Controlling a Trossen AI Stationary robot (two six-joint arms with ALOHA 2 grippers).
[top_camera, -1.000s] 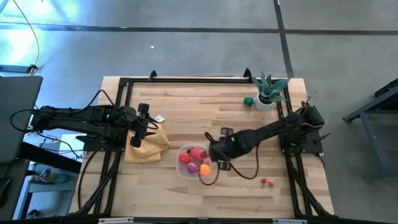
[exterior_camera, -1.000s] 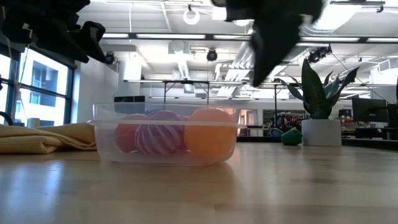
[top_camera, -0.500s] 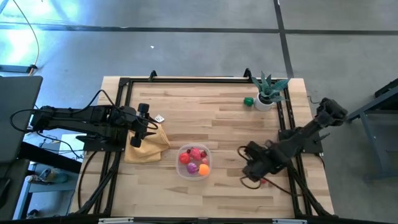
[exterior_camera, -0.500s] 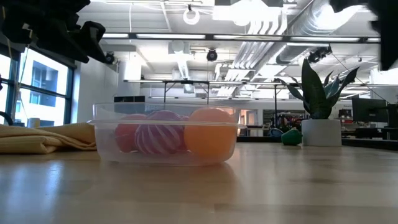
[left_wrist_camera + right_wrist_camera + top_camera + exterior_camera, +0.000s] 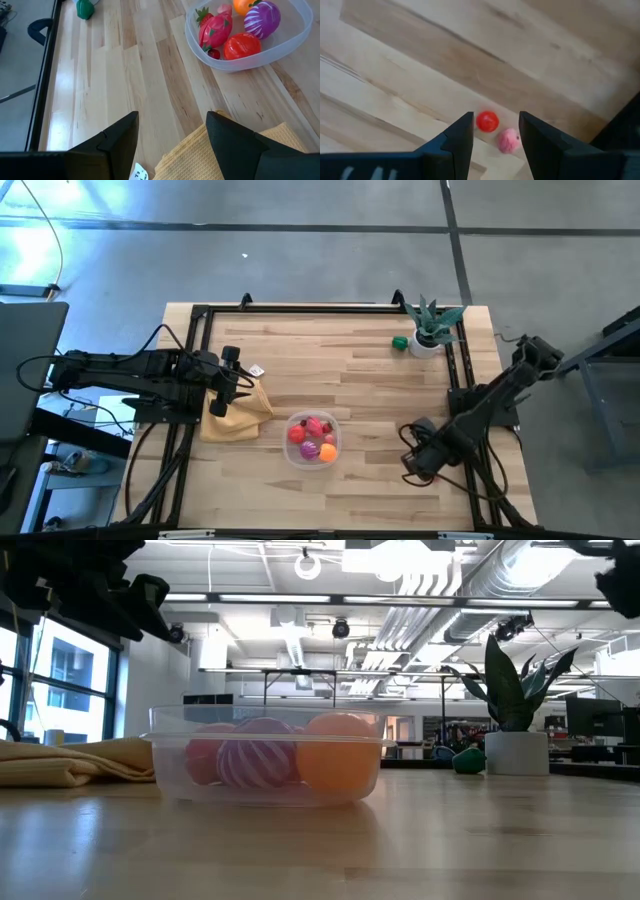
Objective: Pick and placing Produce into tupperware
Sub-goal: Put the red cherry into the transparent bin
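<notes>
Right gripper (image 5: 494,132): fingers apart and empty, hanging over the table's near right part, close to the frame rail
Between its fingers: a small red ball (image 5: 487,121) on the wood, with a small pink piece (image 5: 508,140) just beside it; neither is touched
Left gripper (image 5: 172,140): fingers apart, nothing held, over the mustard cloth (image 5: 238,413) at the table's left side
Tupperware (image 5: 312,440): clear, near the middle of the table toward its near edge, just right of the cloth
Inside the tupperware: red strawberry (image 5: 216,27), red round fruit (image 5: 242,46), striped magenta-purple piece (image 5: 262,16), orange one (image 5: 338,753)
Far right corner: green toy piece (image 5: 400,343) beside the potted plant (image 5: 431,325)
Table (image 5: 350,370): light wood planks
</notes>
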